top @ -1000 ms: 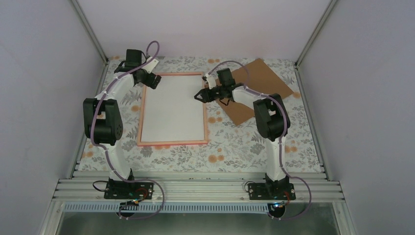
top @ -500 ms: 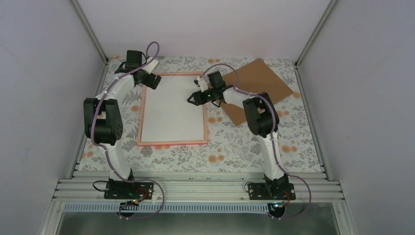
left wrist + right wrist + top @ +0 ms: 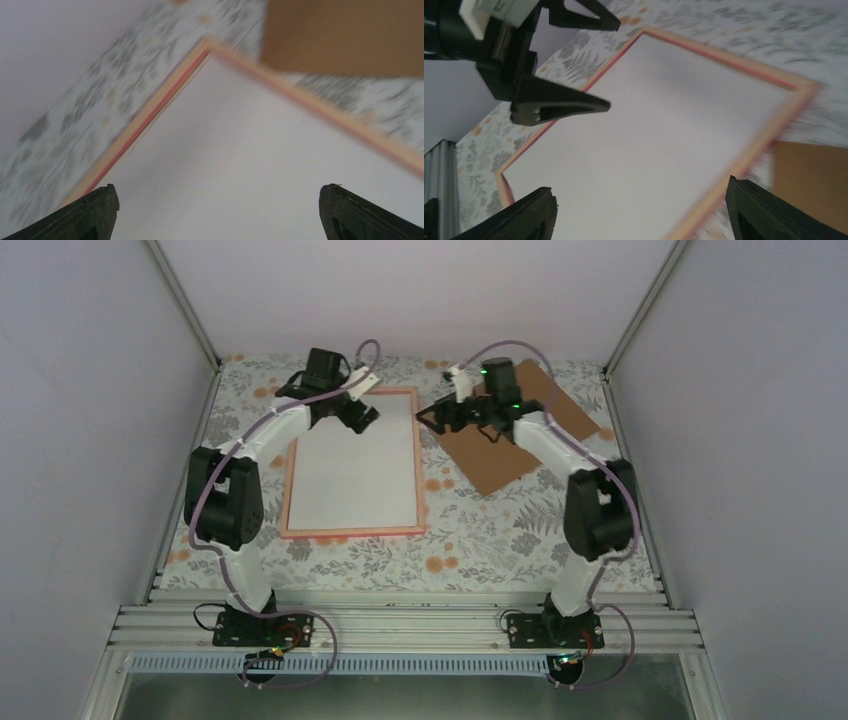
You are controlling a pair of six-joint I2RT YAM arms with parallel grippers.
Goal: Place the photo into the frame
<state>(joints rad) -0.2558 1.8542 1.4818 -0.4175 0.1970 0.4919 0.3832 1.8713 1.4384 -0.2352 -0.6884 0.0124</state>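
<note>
**Changes since the earlier frames**
- Left arm (image 3: pixel 270 435): it has swung to the right. Its jaws, earlier at the upper left corner of the frame (image 3: pixel 350 532), now hang over the top rail near its middle. They stand wide apart with nothing between them.
- Right arm (image 3: pixel 560 450): it has drawn back to the right. Half a second ago its jaws were over the upper right part of the photo (image 3: pixel 355 465). They are now off the frame, above the left edge of the brown board (image 3: pixel 505 465). They are spread apart and hold nothing.
- Frame, photo and board: each lies where it lay before.

**Holders and contents**
- Frame: pink with thin rails, lying flat on the flowered tabletop (image 3: pixel 480 540), left of centre in the top view, with its long sides running up the picture.
- Photo: it lies inside the frame with its plain white side up. It fills the opening, and a narrow strip of rail shows on all four sides. Neither pair of jaws touches it. In the left wrist view the sheet's upper corner sits close against the inner edges of the rails.
- Brown board: it lies flat on the tabletop at upper right, turned at an angle. Its left corner is near the frame's right rail, and whether the two touch cannot be told.
</note>
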